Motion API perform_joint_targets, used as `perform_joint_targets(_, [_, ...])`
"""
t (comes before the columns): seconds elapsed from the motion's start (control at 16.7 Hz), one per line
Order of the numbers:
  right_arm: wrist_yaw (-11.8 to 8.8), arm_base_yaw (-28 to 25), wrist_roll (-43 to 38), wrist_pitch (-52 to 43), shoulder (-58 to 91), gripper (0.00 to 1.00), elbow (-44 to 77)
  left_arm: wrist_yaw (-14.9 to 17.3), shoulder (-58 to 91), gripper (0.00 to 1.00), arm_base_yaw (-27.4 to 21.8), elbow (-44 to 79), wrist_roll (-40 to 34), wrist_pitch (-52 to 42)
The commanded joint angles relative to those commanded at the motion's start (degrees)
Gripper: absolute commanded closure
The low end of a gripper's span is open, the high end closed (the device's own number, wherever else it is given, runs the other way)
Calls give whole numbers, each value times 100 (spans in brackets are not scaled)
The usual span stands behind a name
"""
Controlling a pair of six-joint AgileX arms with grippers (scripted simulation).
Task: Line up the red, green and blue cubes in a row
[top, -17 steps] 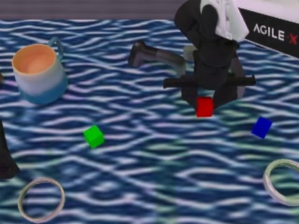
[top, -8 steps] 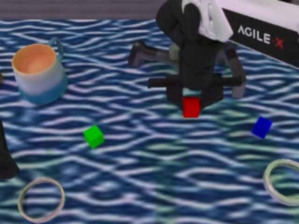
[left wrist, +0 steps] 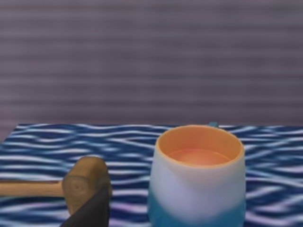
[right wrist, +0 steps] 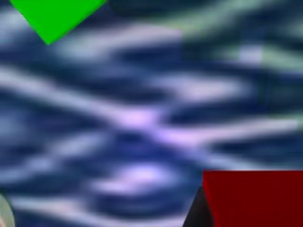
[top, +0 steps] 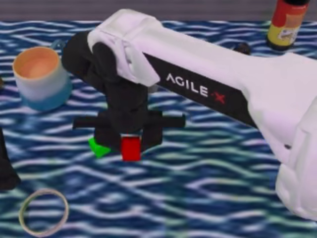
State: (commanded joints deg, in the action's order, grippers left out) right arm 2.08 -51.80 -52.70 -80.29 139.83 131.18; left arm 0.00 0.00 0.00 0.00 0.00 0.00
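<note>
Progress is partial: the right gripper (top: 131, 144) has its fingers closed on the red cube (top: 131, 148), carried out over the left half of the table, with the green cube (top: 98, 148) just beside it at the cube's nine o'clock, half hidden under the black wrist. In the right wrist view the red cube (right wrist: 255, 197) shows close to the lens and the green cube (right wrist: 53, 16) lies farther off on the wavy blue cloth (right wrist: 142, 118). Whether the red cube rests on the cloth or hangs above it I cannot tell. The blue cube is not visible in any view; the white arm likely covers it. My judgement: red has yet to be released beside green, and blue has yet to be fetched, so the row is not begun in any finished sense.

The left gripper (top: 6, 168) sits parked at the table's nine o'clock edge; its fingers cannot be judged.

Writing: "AGILE X" in white letters on the right arm's black panel (top: 198, 89). The bottle (top: 286, 22) at one o'clock bears a label too small to read
</note>
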Motion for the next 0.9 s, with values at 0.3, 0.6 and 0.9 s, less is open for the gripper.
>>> perform_joint_targets(0.3, [-5, -127, -148, -58, 22, 100, 130, 0, 0, 0, 0, 0, 0, 0])
perform_joint_targets(0.6, [8, -140, -133, 621, 58, 100, -519, 0, 0, 0, 0, 0, 0, 0])
perform_joint_targets(0.9, [9, -150, -151, 1440, 135, 100, -1283, 0, 0, 0, 0, 0, 0, 0])
